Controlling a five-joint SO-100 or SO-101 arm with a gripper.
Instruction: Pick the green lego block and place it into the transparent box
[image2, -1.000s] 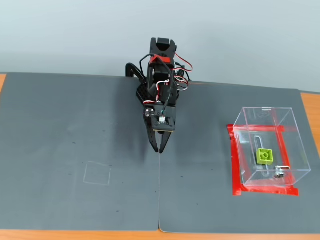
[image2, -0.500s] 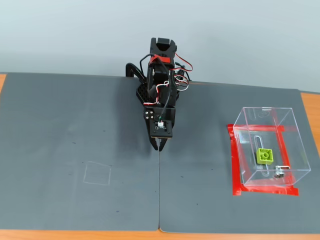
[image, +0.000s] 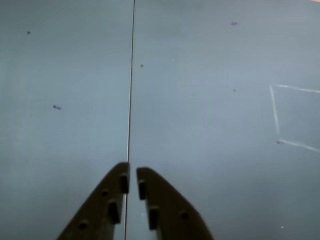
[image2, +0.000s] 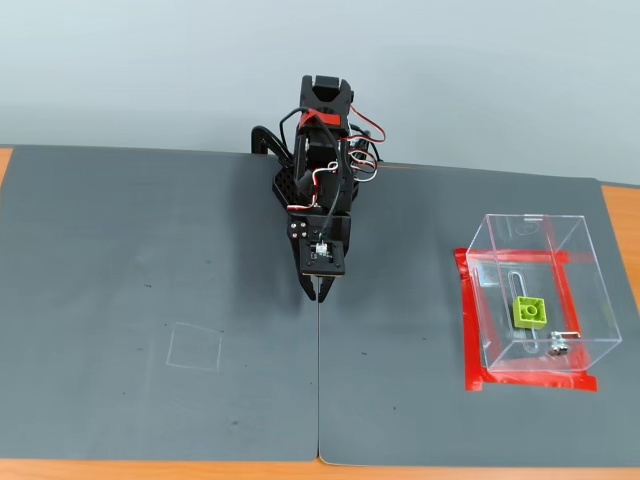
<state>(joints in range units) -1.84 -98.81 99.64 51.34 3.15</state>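
Green lego block inside transparent box, well right of gripper; jaws nearly closed, empty.

lego block inside box, well right of the hand.

Whole arm is matte black plastic, with red, white and black servo wires looped around the upper joints and a bit of red tape up top. The dark two-finger claw has tapered fingers dotted with small screw holes.
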